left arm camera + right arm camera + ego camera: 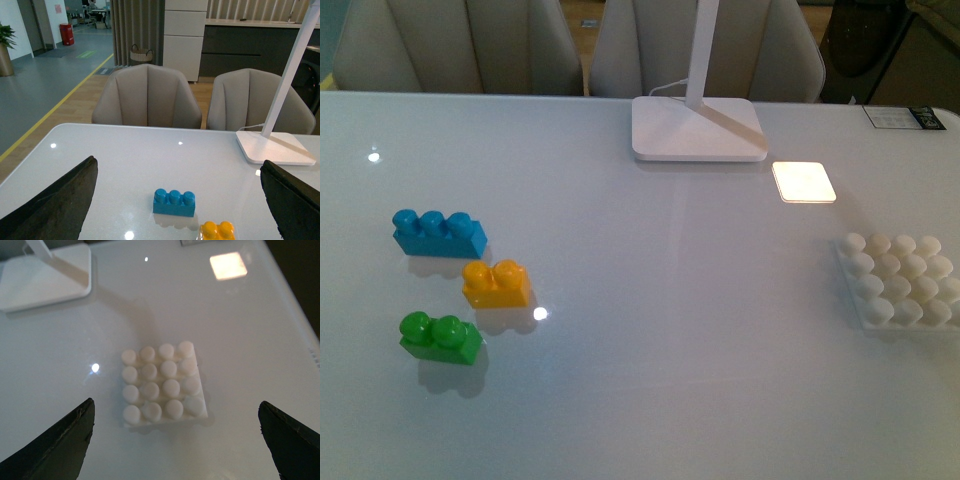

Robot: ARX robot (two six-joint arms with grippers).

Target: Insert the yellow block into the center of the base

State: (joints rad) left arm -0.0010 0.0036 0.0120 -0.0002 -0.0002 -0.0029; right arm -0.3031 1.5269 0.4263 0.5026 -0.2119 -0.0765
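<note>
Pre-grasp step. Shows small glossy yellow-orange two-stud plastic block (497,283) untouched on white surface (670,340), well apart from flat white studded square base (898,282). Shows left gripper (177,161) and right gripper (176,402) spread wide, empty. Probably calls for reaching over, then closing on block.

White desk (670,330): blue brick (438,233), yellow block (496,283) and green brick (440,337) toward its left edge, base (900,280) at the right edge, lamp foot (698,128) near the far edge.
</note>
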